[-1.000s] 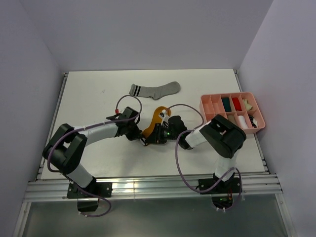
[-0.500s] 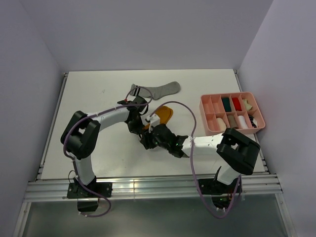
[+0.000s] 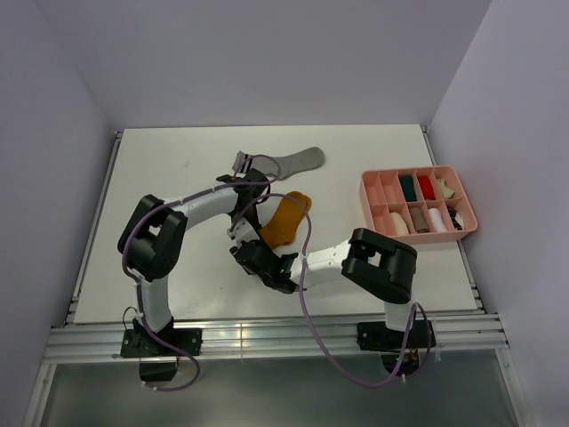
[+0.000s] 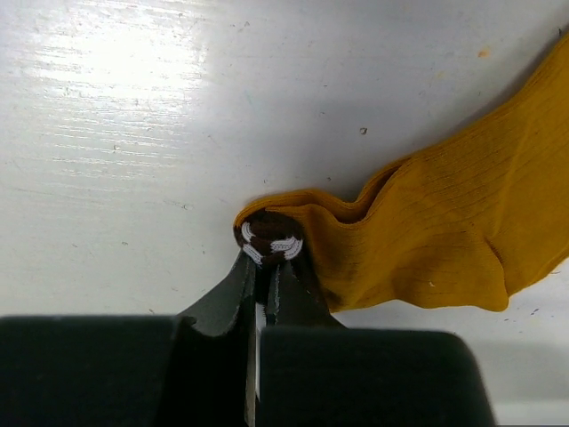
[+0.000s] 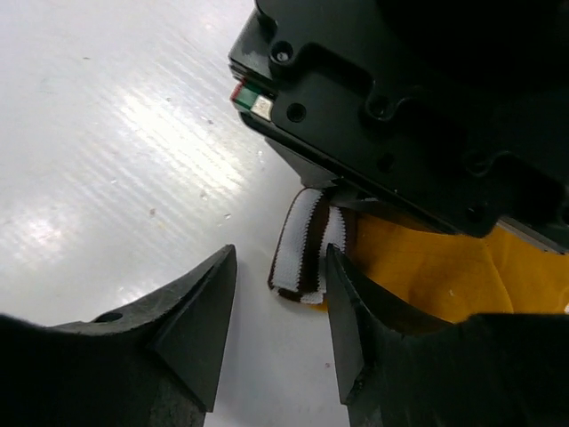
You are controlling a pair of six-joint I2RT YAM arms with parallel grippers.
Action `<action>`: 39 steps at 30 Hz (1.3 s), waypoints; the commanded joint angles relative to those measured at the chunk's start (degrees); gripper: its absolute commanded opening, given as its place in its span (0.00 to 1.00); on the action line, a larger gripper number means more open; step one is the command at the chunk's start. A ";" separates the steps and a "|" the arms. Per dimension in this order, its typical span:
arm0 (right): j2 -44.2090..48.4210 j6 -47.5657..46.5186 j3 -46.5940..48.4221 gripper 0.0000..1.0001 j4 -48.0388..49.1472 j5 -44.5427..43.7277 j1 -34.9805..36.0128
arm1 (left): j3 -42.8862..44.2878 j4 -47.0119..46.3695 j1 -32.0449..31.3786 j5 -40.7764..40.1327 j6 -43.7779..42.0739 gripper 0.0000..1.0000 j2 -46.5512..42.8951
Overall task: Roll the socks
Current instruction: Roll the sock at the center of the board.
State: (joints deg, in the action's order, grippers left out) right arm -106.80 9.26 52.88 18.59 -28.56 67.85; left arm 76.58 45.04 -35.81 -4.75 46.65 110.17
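pinching mustard sock (image 4: 427, 240) cuff in left gripper (image 4: 269, 260)

Free room and obstructions. Bare counter (image 3: 160, 169) lies open along the left side and the far-right corner. Mid-counter is crowded: the left arm (image 3: 200, 205) and right arm (image 3: 324, 261) converge there. The left claw (image 4: 267, 262) is clamped on the cuff of the mustard sock (image 3: 284, 222). The right claw (image 5: 280, 258), jaws parted, sits just beside that cuff under the left wrist housing (image 5: 400, 107). The grey sock (image 3: 293, 160) lies flat at far centre. A pink tray (image 3: 418, 171) occupies the right edge. Walls close three sides.
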 commanded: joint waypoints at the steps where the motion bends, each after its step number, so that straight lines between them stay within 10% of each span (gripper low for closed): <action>1: -1.82 -2.49 3.01 0.52 -0.57 -5.37 0.26 | 0.94 2.60 0.04 1.41 -2.36 0.00 1.71; 6: -5.52 -2.14 4.33 0.40 -1.71 -5.37 0.26 | 1.12 2.60 0.04 1.94 -2.53 0.00 1.89; 11: -4.91 0.06 1.79 0.00 -1.54 -4.06 0.17 | -0.37 1.20 0.39 1.76 -1.31 0.01 0.31; 24: 6.43 15.42 -8.93 0.00 4.08 24.58 -7.82 | -10.73 -7.50 7.42 3.87 5.11 0.16 -10.85; 30: 7.75 24.13 -14.73 0.00 10.14 35.30 -13.62 | -16.36 -12.95 7.77 4.23 9.85 0.42 -16.73; 39: 5.56 38.02 -24.05 0.00 23.76 44.63 -18.54 | -22.25 -19.45 7.69 5.53 13.46 0.43 -23.15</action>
State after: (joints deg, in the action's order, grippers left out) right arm -99.88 40.47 32.12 39.70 10.81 50.41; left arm 56.36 29.74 -27.97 0.51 58.26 89.73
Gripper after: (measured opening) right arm 0.046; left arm 0.426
